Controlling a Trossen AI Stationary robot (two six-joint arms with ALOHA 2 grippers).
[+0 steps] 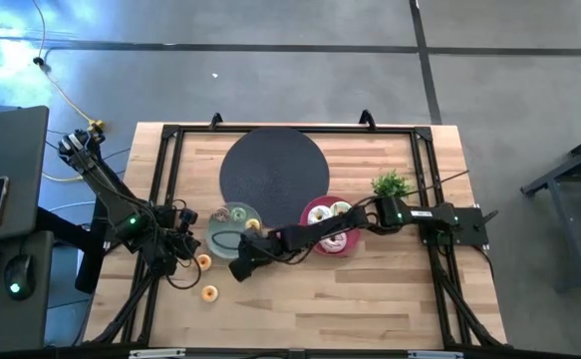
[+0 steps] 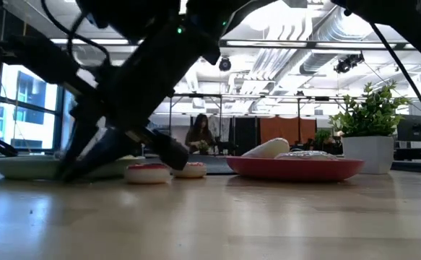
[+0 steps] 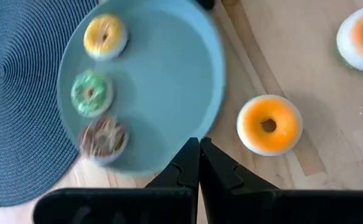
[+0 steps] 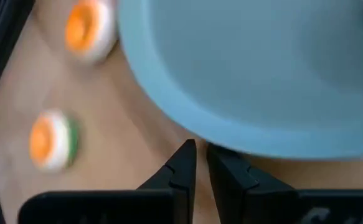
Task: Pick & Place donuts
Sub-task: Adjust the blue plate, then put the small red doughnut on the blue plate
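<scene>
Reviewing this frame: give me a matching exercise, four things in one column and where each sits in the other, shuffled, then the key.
Things:
1. yellow donut
2. orange donut
3. potted plant
4. right gripper

Places:
A. on the bare wood, off any plate
B. on the blue-grey plate, with a green and a brown donut
C. closed on the blue-grey plate's rim
D. on the table near the pink plate, on the right arm's side

Pairs: 1-B, 2-A, 3-D, 4-C
</scene>
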